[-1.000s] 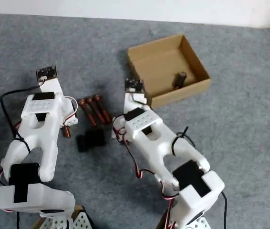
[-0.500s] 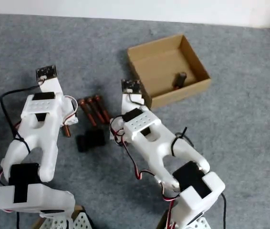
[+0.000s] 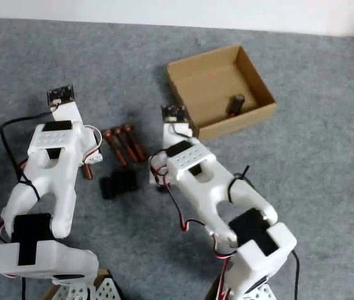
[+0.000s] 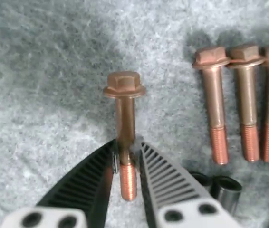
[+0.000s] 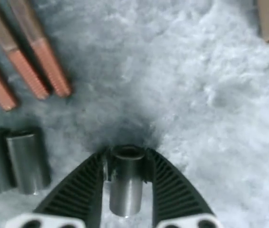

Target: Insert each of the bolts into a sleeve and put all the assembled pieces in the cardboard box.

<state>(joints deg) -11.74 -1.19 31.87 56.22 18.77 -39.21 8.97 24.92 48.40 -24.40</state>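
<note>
My left gripper (image 4: 126,145) is shut on the shank of a copper bolt (image 4: 124,109), held just above the grey carpet left of three loose bolts (image 4: 241,104). From above, that bolt (image 3: 87,170) pokes out beside the left arm. My right gripper (image 5: 126,153) is shut on a dark metal sleeve (image 5: 126,183) close over the carpet, right of the loose sleeves (image 5: 15,159). In the high view the right gripper (image 3: 154,170) sits between the bolts (image 3: 122,144) and the cardboard box (image 3: 239,122). One assembled piece (image 3: 235,104) lies in the box.
Dark sleeves (image 3: 119,183) lie grouped just below the three bolts, between the two arms. The box stands at the back right of the carpet. Open carpet stretches to the right of the right arm and behind the left arm.
The right arm's wrist swung slightly left, then back to the right, with the sleeve in its gripper. The left arm and its bolt have not moved.
</note>
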